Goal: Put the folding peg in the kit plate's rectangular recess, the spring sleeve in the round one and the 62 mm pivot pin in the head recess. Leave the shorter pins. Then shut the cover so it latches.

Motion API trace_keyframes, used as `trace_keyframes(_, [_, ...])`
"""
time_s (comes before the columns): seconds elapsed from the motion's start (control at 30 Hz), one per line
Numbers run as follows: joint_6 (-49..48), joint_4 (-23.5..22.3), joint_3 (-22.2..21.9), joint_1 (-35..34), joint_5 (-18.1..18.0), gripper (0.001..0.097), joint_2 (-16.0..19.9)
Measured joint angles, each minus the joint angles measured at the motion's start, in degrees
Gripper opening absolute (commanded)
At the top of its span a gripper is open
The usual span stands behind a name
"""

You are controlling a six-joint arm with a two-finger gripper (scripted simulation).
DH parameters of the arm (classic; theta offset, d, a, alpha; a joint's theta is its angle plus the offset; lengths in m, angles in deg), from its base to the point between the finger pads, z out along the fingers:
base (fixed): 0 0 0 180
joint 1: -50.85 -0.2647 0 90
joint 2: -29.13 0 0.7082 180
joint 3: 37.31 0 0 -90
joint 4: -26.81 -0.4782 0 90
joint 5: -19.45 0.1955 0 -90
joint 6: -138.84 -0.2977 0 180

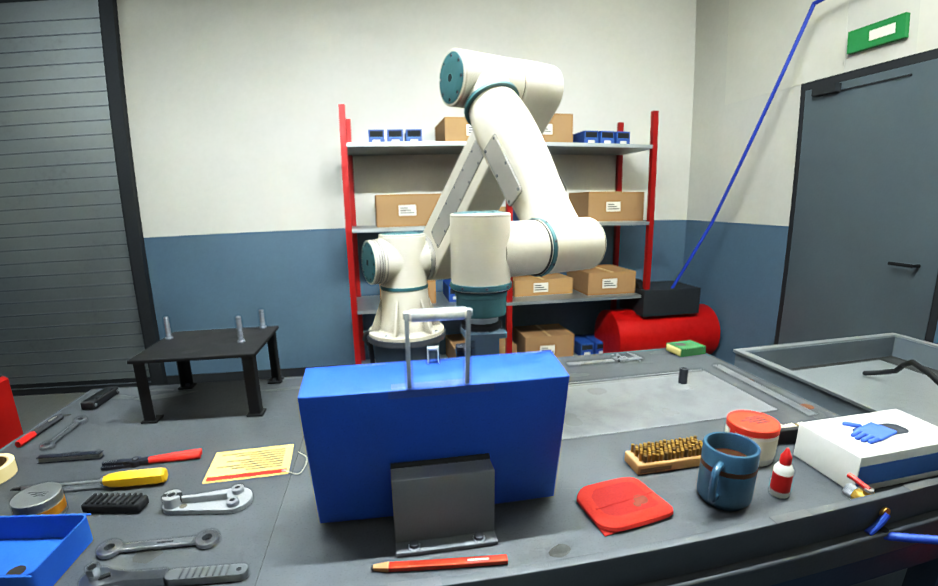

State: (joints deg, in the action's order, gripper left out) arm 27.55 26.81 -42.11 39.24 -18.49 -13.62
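The blue cover (432, 434) stands upright on edge and hides the kit plate behind it. A grey handle (438, 342) rises from its top edge. My gripper is behind the cover, below the arm's wrist (482, 291), and its fingers are hidden. It is closed on something I cannot see. A black stand (203, 350) on the left carries three upright pins. A small dark cylinder (683, 375) stands on the grey mat to the right. The peg and the recesses are out of sight.
Behind the bench a red shelf rack (498, 219) holds cardboard boxes. Wrenches and screwdrivers lie at the left front. A grey block (443, 503) stands before the cover. A red pad (623, 504), a brush, a mug (728, 470) and a white box (877, 444) sit at the right.
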Motion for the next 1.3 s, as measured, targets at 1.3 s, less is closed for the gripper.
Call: trace_keyframes(1.3, [0.0,0.0,-0.35,0.0,1.8,0.0033,1.45])
